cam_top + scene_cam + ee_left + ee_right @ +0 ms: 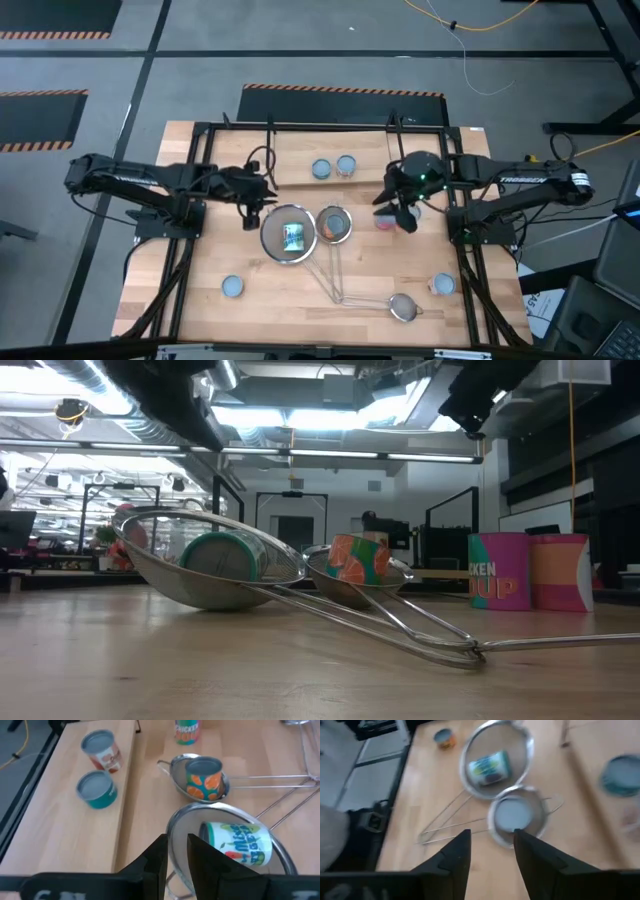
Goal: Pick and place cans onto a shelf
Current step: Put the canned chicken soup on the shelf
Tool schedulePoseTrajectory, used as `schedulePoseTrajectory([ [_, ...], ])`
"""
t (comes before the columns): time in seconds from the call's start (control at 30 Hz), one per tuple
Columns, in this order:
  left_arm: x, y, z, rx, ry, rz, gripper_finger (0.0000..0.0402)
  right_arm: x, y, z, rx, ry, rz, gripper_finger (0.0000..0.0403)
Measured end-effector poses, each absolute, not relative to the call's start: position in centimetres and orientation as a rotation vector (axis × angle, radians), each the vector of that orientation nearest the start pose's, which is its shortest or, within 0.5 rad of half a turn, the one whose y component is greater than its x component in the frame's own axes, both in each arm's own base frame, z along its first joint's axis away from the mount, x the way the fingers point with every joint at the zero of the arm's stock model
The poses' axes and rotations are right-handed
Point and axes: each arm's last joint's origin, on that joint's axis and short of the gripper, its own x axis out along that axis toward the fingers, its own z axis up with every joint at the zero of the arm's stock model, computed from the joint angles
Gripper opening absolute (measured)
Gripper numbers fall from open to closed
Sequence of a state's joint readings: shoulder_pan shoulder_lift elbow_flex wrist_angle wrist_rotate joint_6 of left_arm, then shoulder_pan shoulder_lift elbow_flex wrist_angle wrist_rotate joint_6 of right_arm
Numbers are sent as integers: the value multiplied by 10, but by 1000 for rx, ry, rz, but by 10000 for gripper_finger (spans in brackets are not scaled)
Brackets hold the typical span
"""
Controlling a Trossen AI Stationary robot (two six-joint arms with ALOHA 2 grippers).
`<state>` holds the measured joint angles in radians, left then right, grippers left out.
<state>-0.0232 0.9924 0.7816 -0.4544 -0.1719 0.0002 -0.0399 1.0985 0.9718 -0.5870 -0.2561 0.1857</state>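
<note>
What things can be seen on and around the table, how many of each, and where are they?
cans: about 8, blue-grey tops; two on shelf, one in each bigger strainer, two right of centre, two near front.
strainers: 3, steel; large and medium at centre, small at front right.
shelf: 1, black rods, wooden board; back.
table: 1, light wood.
left end effector: dark; by large strainer's rim.
right end effector: dark, open; above table, right of centre.

"TROSSEN" is printed in white on the dark right arm (528, 181). "KEN" above "UP" is read in yellow on the magenta cylindrical can (499, 571). "CHICKEN" is partly legible on a green-and-pink can (187, 731) standing on the bench.
</note>
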Motion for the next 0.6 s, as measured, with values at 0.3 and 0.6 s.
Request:
schedulePoseTrajectory([
  [0.3,204,-4,265,78,680,124,65,233,12,265,359,1054,28,154],
  [0.6,203,-9,265,102,678,115,65,245,12,238,346,1215,-63,154],
])
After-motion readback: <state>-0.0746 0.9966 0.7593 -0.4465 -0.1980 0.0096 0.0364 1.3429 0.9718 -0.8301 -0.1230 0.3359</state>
